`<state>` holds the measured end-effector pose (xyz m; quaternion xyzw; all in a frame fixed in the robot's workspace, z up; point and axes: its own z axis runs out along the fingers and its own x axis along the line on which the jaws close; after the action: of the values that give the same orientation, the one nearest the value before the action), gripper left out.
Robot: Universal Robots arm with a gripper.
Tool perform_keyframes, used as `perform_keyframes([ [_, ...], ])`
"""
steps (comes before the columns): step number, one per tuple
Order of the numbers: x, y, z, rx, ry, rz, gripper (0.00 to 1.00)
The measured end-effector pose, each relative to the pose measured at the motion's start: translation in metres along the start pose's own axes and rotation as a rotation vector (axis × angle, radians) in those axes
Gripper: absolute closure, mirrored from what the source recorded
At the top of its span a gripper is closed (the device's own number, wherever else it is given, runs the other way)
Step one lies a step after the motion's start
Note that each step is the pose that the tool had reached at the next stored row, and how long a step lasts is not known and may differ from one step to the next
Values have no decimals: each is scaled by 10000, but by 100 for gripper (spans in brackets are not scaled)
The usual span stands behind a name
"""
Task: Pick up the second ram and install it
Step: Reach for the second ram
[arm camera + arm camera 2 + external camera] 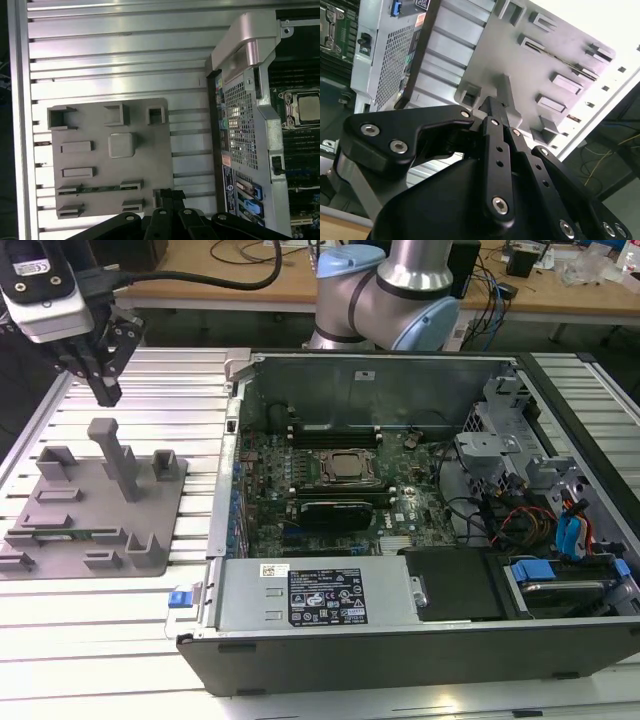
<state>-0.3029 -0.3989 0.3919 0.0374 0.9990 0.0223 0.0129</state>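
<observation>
The second ram (75,533) is a thin green stick lying flat in a slot near the front of the grey holder plate (100,502). In the first wrist view the second ram (100,189) spans two small grey blocks. My gripper (106,395) hangs above the plate's far side, higher than the tall grey post (120,455). Its black fingers meet at the tips and hold nothing. In the first wrist view the gripper (167,194) is over the plate's edge, beside the stick and apart from it.
The open computer case (240,380) fills the exterior view's right, with the motherboard (345,468) inside and a power supply (315,595) at the front. Ribbed metal table (190,370) surrounds the plate. The arm's base (385,295) stands behind the case.
</observation>
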Motion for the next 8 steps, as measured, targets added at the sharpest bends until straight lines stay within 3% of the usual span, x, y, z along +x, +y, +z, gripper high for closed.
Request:
perform_keyframes([
  [8,209,-16,-4,1,0,0,92],
])
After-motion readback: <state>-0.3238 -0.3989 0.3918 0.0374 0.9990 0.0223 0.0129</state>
